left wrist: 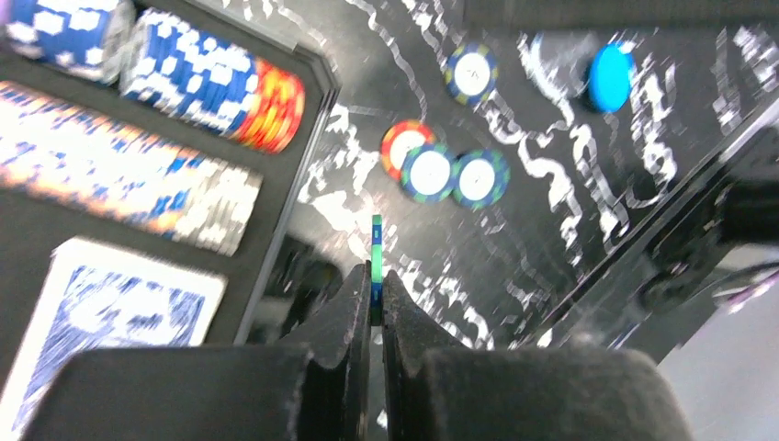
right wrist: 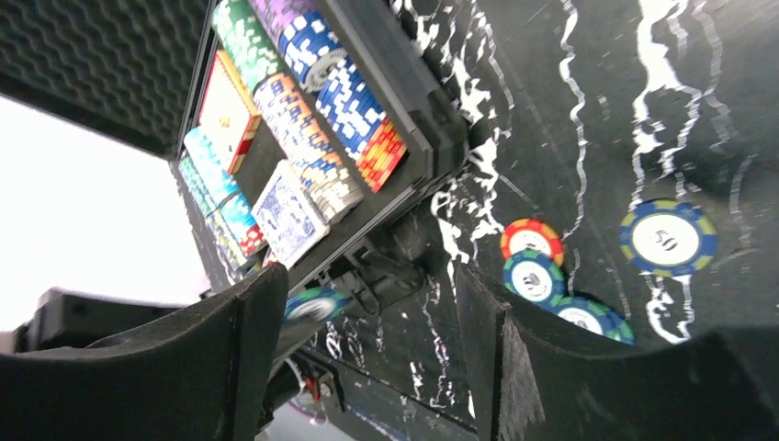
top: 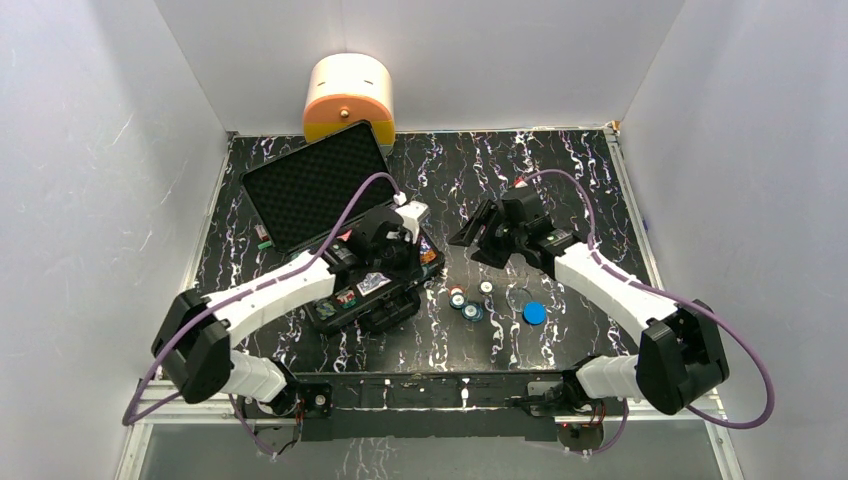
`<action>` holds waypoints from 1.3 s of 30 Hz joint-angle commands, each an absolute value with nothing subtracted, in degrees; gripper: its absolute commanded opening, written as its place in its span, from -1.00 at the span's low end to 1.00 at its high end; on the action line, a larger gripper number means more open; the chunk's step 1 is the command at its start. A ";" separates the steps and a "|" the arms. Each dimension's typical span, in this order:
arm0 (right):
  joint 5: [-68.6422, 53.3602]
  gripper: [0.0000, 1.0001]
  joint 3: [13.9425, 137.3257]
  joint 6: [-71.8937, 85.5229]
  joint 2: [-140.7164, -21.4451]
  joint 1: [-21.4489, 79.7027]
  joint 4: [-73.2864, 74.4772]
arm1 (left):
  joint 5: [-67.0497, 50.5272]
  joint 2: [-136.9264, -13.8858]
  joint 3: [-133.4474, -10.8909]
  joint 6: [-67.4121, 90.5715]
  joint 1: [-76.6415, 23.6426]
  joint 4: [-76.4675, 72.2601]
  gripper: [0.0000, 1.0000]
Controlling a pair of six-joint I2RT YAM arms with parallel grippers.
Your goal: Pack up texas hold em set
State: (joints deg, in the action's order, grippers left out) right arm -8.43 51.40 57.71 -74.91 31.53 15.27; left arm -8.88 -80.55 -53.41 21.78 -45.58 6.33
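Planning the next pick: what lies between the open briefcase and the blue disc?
Five loose poker chips, clearest in the left wrist view: four clustered near the briefcase, one apart, closer to the blue disc.

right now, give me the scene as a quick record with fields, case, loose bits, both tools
case: open on the table, lid up
inside: chip rows, blue deck, red deck
loose chips: five, flat on the table right of the case
blue disc: on the table, right of the loose chips
left tool: shut on a green chip, held on edge
right tool: open, nothing between its fingers
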 commanded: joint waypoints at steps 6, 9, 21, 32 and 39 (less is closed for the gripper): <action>-5.52 0.48 49.65 55.34 -72.79 28.99 15.96 | 0.89 -78.01 -67.83 10.11 -45.70 49.69 -1.00; -6.61 0.47 49.57 55.55 -73.65 28.98 15.74 | 3.71 -81.62 -69.42 12.62 -45.68 56.58 -1.00; -7.21 0.44 49.68 55.57 -74.97 28.99 15.27 | 13.19 -91.42 -73.63 16.28 -45.35 64.76 -1.00; -6.49 0.44 49.96 54.62 -74.87 28.83 15.65 | 13.70 -98.74 -79.57 16.58 -45.26 69.97 -1.00; -6.38 0.45 49.68 54.24 -74.65 28.66 15.95 | 11.97 -99.80 -78.23 18.08 -45.27 70.43 -1.00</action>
